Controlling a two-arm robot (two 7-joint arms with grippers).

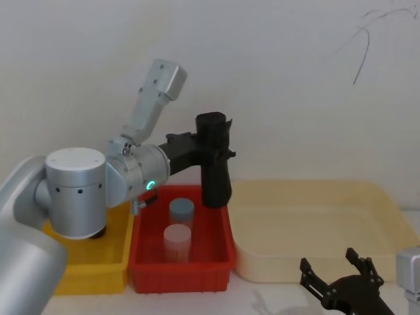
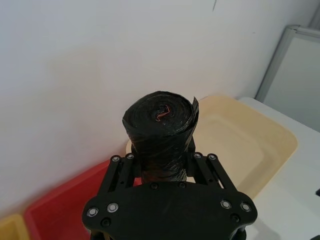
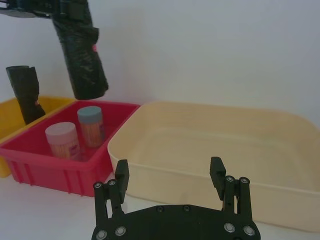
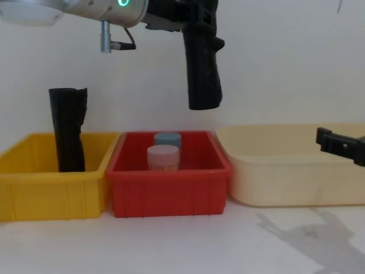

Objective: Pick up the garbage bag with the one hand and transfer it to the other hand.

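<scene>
Far left, a spare roll (image 4: pixel 67 128) stands in the yellow bin (image 4: pixel 45 194). The left hand (image 1: pixel 211 152) is clamped on the garbage bag (image 4: pixel 202 68), upright in the air over the red bin (image 4: pixel 165 188) — the grip seems high on the roll, so slick plastic could slip and drop among the jars (image 4: pixel 163 157). The right hand (image 3: pixel 170 172), spread apart, sits low near the cream tray (image 4: pixel 285 182) — releasing before it closes loses the bag.

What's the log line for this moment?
left hand: shut on garbage bag, held above red bin | right hand: open, low by cream tray
</scene>
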